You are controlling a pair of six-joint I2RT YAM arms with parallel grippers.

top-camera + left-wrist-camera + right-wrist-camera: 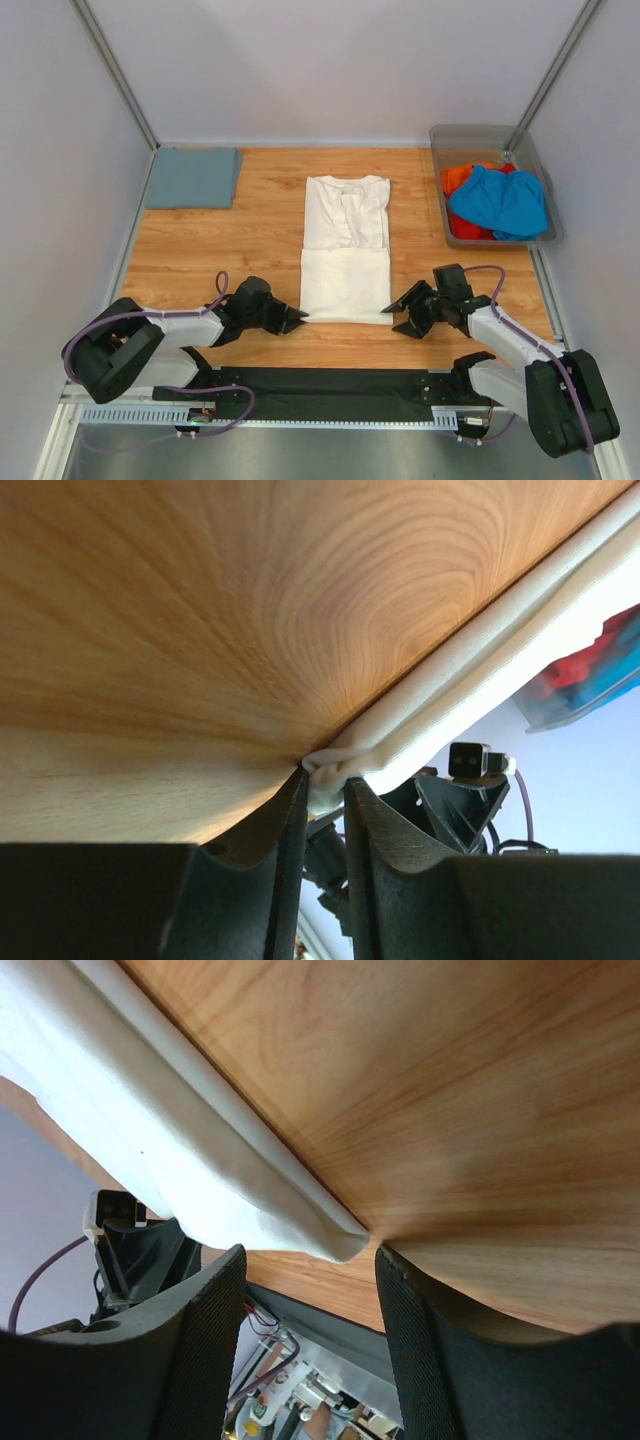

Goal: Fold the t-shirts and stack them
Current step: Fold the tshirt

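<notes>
The cream shirt (345, 250) lies half folded in the middle of the table (250, 215). The left gripper (323, 780) pinches its near-left corner. The right gripper (305, 1250) has its jaws spread around the near-right corner; it should catch every layer before both lift evenly.
</notes>
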